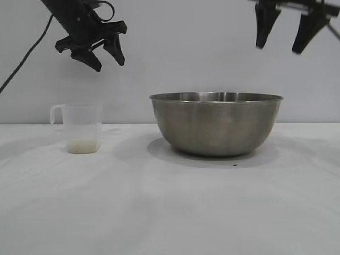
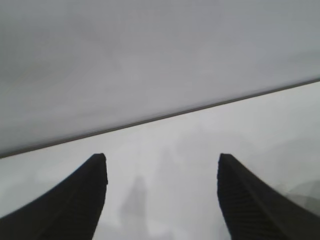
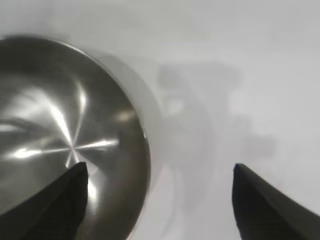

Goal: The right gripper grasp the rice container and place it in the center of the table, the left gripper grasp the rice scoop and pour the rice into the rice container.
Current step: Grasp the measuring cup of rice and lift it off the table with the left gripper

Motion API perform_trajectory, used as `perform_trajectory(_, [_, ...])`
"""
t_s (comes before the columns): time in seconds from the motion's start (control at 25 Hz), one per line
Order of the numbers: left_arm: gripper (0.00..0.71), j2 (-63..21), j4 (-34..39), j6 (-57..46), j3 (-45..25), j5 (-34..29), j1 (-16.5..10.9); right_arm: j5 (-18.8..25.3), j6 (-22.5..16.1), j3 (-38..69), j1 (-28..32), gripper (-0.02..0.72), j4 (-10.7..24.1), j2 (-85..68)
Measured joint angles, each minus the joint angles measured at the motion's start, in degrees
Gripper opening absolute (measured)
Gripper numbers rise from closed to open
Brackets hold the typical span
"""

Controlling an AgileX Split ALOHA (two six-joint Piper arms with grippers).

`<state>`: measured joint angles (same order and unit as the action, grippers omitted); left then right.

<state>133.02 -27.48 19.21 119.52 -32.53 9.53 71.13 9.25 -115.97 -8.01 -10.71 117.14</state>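
The bowl (image 1: 216, 123) stands upright on the white desk (image 1: 170, 212), a little right of the middle in the exterior view, its rim level. Nothing shows inside it: the right wrist view looks down into a bare, shiny steel interior (image 3: 65, 135).

The scoop (image 1: 82, 127) stands upright on the desk well to the left of the bowl, apart from it, its loop handle turned away from the bowl. A thin layer of pale rice (image 1: 82, 146) lies at its bottom, seen through the translucent wall.

The left gripper (image 1: 105, 54) hangs in the air above the scoop, well clear of it, tilted downward and toward the bowl's side. Its jaws stand apart and hold nothing; the left wrist view shows the two dark fingers (image 2: 75, 205) spread with only bare desk and the wall behind them.

The right gripper (image 1: 280, 38) is high at the top right of the exterior view, above the bowl's right rim and well clear of it, pointing down. Its jaws are spread wide and empty. In the right wrist view one finger (image 3: 55, 205) overlaps the bowl's inside near the rim, and the other is over bare desk beside the bowl.
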Motion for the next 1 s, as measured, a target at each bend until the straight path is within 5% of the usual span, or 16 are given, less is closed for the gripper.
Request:
perform_trajectory(0.4, [0.453, 0.00, 0.00, 0.00, 0.00, 0.00, 0.00, -0.40, 4.20, 1.07, 0.00, 0.529, -1.78, -18.34])
perform_trajectory(0.6, [0.453, 0.00, 0.00, 0.00, 0.00, 0.00, 0.00, -4.21, 6.88, 11.39, 0.00, 0.529, -2.37, -31.34])
perform_trajectory(0.92, [0.453, 0.00, 0.00, 0.00, 0.00, 0.00, 0.00, -28.93, 8.63, 50.99, 0.00, 0.529, -2.78, -60.27])
perform_trajectory(1.0, [0.453, 0.00, 0.00, 0.00, 0.00, 0.00, 0.00, -31.92, 8.97, 57.87, 0.00, 0.529, -2.78, -66.27])
